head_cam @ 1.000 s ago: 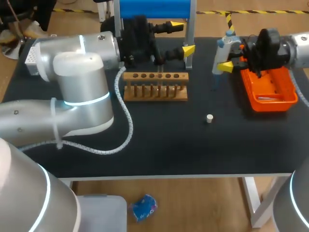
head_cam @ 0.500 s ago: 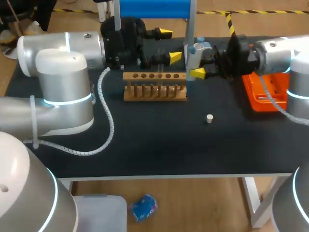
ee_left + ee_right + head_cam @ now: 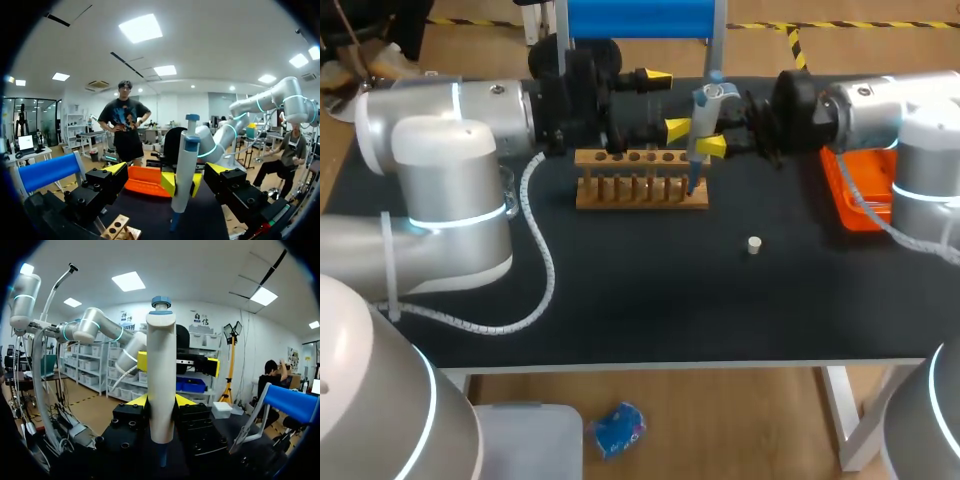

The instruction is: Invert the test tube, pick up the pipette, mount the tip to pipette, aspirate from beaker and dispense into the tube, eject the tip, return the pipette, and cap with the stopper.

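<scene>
A white pipette (image 3: 700,125) with a blue top hangs upright, its lower end just above the right end of the wooden tube rack (image 3: 640,182). My right gripper (image 3: 706,126) is shut on its body; in the right wrist view the pipette (image 3: 161,375) stands between the yellow tips. My left gripper (image 3: 667,102) is open, lying sideways behind the rack, its tips just left of the pipette. From the left wrist the pipette (image 3: 184,175) stands ahead between its wide-apart fingers, apart from both. A small white stopper (image 3: 753,244) lies on the mat. A clear test tube stands in the rack; I see no beaker.
An orange tray (image 3: 865,205) sits at the right of the black table (image 3: 640,300), partly behind my right arm. A blue-topped stand (image 3: 640,18) rises at the far edge behind the rack. The left arm's cable (image 3: 545,270) loops over the mat's left.
My right arm has carried the pipette leftward from left of the orange tray to the right end of the rack, beside the left gripper. The left arm has shifted slightly.
</scene>
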`<action>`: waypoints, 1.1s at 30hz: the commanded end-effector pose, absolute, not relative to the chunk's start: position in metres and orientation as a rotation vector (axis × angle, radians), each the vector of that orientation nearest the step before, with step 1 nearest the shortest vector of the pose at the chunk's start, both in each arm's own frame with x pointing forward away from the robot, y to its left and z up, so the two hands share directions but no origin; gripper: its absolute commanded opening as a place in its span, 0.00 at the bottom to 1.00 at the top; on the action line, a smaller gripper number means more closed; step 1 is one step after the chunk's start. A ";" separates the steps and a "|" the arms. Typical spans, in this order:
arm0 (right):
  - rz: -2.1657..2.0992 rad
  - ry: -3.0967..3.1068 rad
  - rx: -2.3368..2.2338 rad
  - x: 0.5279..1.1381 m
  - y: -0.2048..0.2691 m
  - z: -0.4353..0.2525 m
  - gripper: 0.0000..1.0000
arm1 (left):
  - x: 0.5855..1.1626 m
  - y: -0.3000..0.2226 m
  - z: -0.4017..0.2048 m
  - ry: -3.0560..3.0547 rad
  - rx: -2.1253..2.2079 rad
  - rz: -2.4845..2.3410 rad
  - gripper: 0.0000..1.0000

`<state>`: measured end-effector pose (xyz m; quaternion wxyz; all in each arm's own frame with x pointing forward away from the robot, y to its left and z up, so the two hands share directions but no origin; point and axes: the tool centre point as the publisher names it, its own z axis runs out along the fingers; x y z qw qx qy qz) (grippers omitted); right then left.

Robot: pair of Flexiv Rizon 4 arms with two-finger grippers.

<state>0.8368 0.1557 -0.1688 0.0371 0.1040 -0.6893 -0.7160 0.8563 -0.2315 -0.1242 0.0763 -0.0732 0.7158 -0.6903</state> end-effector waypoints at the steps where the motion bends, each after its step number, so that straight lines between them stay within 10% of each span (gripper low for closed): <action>1: -2.195 -2.115 0.336 0.843 0.162 -0.168 0.00 | 0.856 -0.234 -0.126 2.134 -0.226 -2.073 1.00; 33: -2.163 -2.079 0.352 0.857 0.186 -0.174 0.00 | 0.858 -0.236 -0.131 2.125 -0.217 -2.071 1.00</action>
